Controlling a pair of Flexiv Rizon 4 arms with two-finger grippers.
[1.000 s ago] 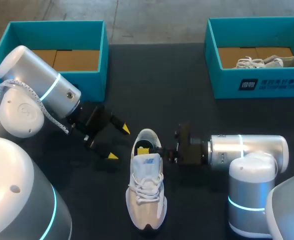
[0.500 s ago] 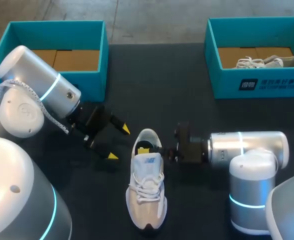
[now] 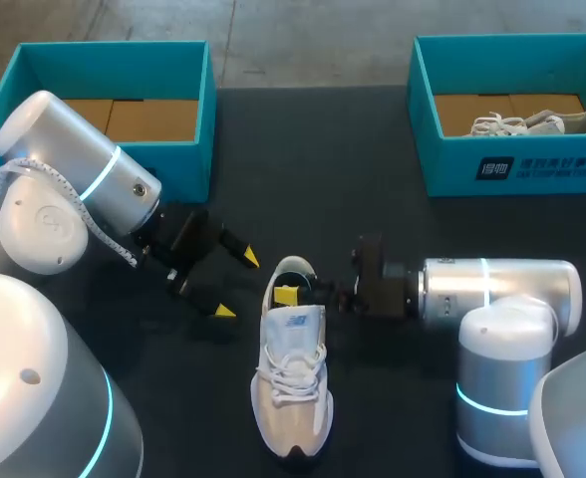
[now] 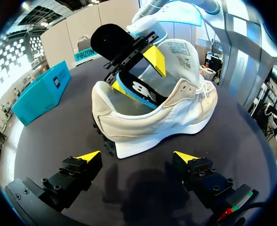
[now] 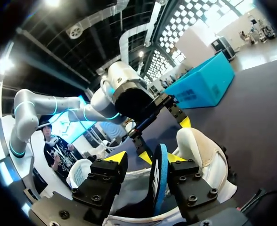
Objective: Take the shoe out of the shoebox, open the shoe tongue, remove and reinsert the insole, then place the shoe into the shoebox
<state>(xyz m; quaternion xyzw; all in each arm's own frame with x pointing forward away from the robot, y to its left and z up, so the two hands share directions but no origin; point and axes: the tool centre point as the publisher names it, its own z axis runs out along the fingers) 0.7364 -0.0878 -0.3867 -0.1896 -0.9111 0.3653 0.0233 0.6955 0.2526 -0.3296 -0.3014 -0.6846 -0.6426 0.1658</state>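
The shoe point(image 3: 291, 383) is laid on the table point(image 3: 323, 179) at 6 o'clock from the table's middle, toe toward 6 o'clock and heel toward 12. Its heel opening is entered by the right gripper point(image 3: 298, 292), which comes in from 3 o'clock. In the right wrist view, the insole point(image 5: 158, 176) is seen edge-on and unpinched between that gripper's point(image 5: 148, 157) two part-open fingers. In the left wrist view, the insole point(image 4: 141, 92) is shown tilted up out of the shoe point(image 4: 176, 113) at the heel, with one end hidden down inside.

The left gripper point(image 3: 235, 286) is held just beside the heel at 9 o'clock, clear of the shoe, with its fingers spread wide and nothing between them.

The left box point(image 3: 178, 164) is set at 11 o'clock. The right box point(image 3: 452, 164) is set at 1 o'clock, with a second shoe point(image 3: 532, 124) lying in it.
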